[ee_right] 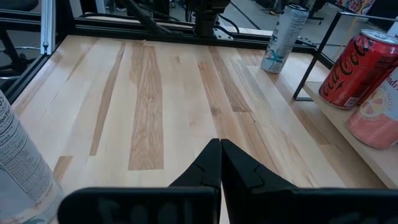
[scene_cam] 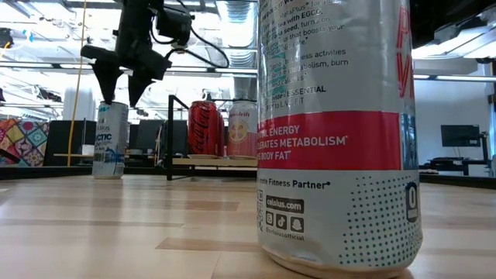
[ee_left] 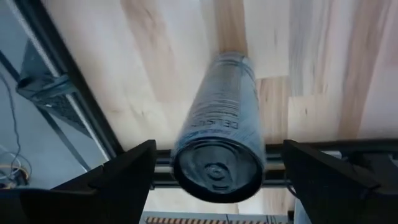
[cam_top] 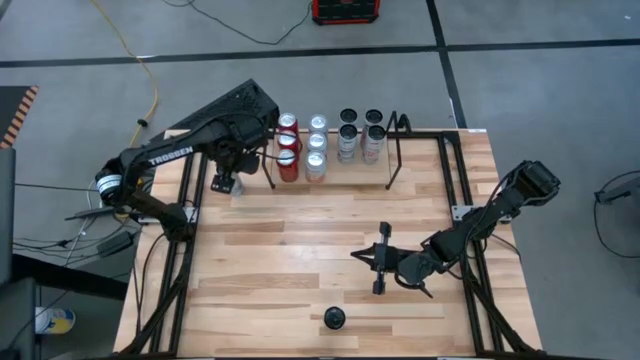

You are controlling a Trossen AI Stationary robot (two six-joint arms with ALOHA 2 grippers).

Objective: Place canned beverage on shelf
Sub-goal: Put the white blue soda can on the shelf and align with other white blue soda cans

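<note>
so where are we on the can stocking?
Done: several cans already sit on the shelf. In hand: the left end effector hangs open over a tall can left of the shelf, not gripping. Left: that can and another at the near edge. The right end effector rests shut.

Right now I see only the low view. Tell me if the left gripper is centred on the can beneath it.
Observer: In the left wrist view the can sits midway inside the open left gripper, untouched.
Operator: Say where that can stands against the shelf.
Observer: From above, it stands on the table just left of the shelf, outside it.
Operator: Report the right gripper.
Observer: The right gripper is shut, over the table's right half, apart from the shelf.
</note>
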